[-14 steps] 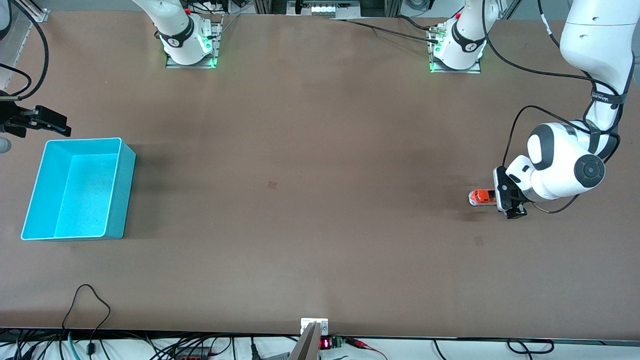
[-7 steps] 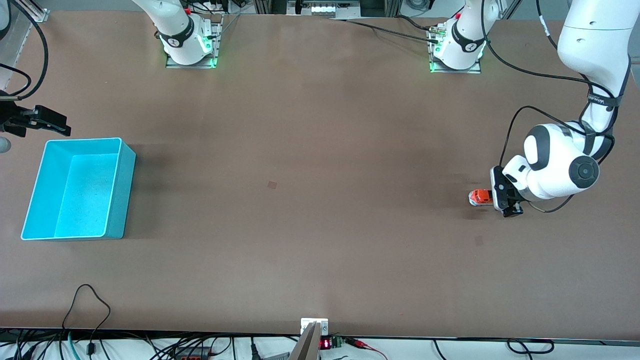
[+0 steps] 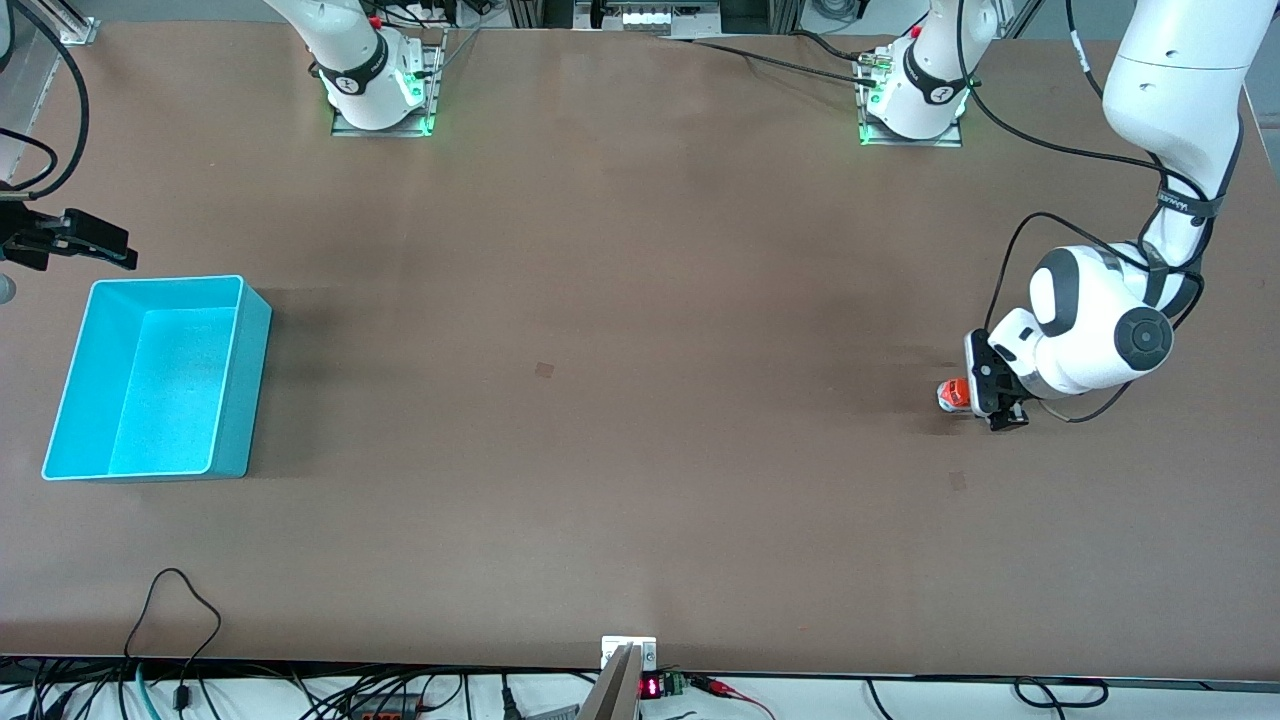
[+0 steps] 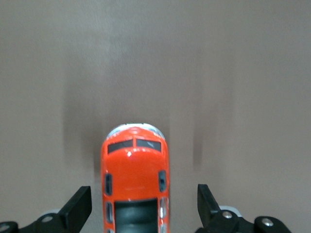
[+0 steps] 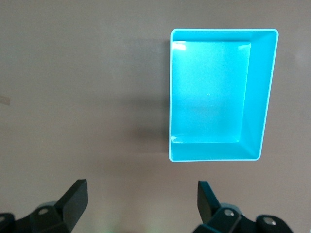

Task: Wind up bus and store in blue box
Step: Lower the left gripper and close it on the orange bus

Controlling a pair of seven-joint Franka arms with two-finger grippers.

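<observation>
The small orange bus (image 3: 953, 393) stands on the brown table near the left arm's end, mostly covered by the left hand in the front view. In the left wrist view the bus (image 4: 134, 179) lies lengthwise between the fingers, its white-grey front pointing away. My left gripper (image 3: 984, 396) (image 4: 144, 206) is open and straddles the bus, with a gap on each side. The turquoise blue box (image 3: 246, 400) (image 5: 268, 92) stands empty at the right arm's end. My right gripper (image 3: 95, 245) (image 5: 143, 199) is open and empty, waiting over the table beside the box.
The two arm bases (image 3: 378, 90) (image 3: 912, 100) stand along the table edge farthest from the front camera. Cables (image 3: 170, 600) and a small display (image 3: 650, 687) lie along the nearest edge. A faint dark mark (image 3: 543, 370) is on the table's middle.
My left gripper has slid along the bus toward the right arm's end, covering more of it. The bus has stayed in place. The right arm has hardly moved.
</observation>
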